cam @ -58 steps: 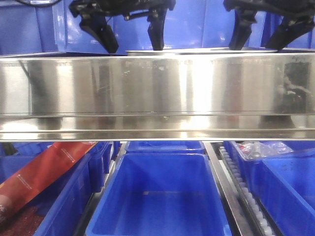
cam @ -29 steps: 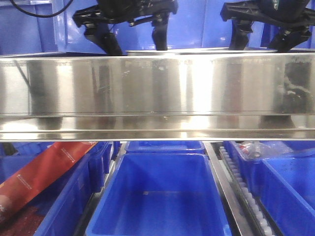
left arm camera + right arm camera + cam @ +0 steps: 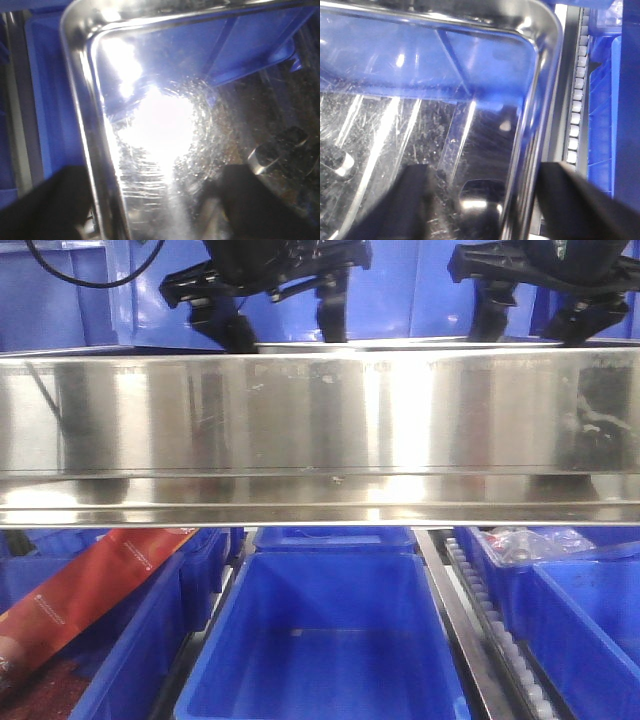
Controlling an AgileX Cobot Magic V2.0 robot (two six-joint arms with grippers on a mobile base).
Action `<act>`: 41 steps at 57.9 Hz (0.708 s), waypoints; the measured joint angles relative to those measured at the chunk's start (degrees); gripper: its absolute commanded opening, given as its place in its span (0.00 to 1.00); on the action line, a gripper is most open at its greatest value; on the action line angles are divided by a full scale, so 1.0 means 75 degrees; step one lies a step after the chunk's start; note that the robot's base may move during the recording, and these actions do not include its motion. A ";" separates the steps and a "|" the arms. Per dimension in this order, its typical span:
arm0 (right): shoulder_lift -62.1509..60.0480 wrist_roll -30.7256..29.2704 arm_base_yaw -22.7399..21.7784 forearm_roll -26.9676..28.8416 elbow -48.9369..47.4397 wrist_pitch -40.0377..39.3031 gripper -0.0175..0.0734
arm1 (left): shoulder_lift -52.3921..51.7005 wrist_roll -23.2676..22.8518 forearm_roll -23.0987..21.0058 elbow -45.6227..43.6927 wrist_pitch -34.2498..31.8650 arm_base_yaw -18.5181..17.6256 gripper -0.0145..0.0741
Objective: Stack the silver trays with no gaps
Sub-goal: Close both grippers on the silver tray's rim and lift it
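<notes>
Silver tray (image 3: 400,342) is lying just behind the steel rail (image 3: 320,420). Left gripper (image 3: 287,325) and right gripper (image 3: 530,325) are straddling its opposite rims, fingers (image 3: 55,200) spread, probably readying to seat it squarely.

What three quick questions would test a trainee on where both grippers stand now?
1. True or false: the left gripper has its jaws shut on the silver tray.
2. In the front view, the red package lies: A on the left, B in the middle, C on the right.
3. What runs between the right gripper's jaws?
Key: 1 false, the jaws are open astride its rim. 2 A. 3 The tray's rim.
</notes>
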 measured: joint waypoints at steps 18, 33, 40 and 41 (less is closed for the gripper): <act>0.0005 0.0132 -0.0084 -0.0305 -0.0015 0.0029 0.10 | 0.0000 -0.0118 0.0307 0.0015 0.0240 0.0161 0.14; -0.0123 0.0162 -0.0084 -0.0278 -0.0015 0.0175 0.10 | 0.0013 -0.0134 0.0292 -0.0186 0.0580 0.0161 0.14; -0.0386 0.0211 -0.0084 -0.0290 -0.0015 0.0207 0.10 | -0.0032 -0.0134 0.0276 -0.0434 0.0824 0.0161 0.14; -0.0418 0.0211 -0.0084 -0.0293 -0.0015 0.0207 0.10 | -0.0052 -0.0134 0.0276 -0.0500 0.0868 0.0161 0.14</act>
